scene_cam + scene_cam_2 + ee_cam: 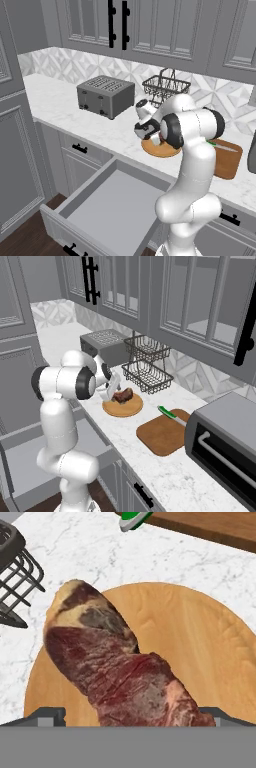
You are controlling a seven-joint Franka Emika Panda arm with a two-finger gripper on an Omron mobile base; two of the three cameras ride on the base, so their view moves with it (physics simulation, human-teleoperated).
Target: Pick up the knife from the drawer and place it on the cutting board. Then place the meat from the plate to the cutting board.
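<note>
Gripper, fingers spread either side of the soft, slippery-looking meat on the plate; best pinched across its narrow middle.

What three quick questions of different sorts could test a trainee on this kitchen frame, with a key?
1. True or false: the knife lies in the open drawer.
2. Multiple choice: the meat rests on A) the cutting board, B) the round plate, C) the toaster.
3. Fill in: the gripper is down at the ____.

Key:
1. False; the knife lies at the edge of the cutting board, and the drawer's inside looks bare.
2. B.
3. Meat; in the hand view the meat runs down between the fingertips, though whether they are closed on it cannot be told.
</note>
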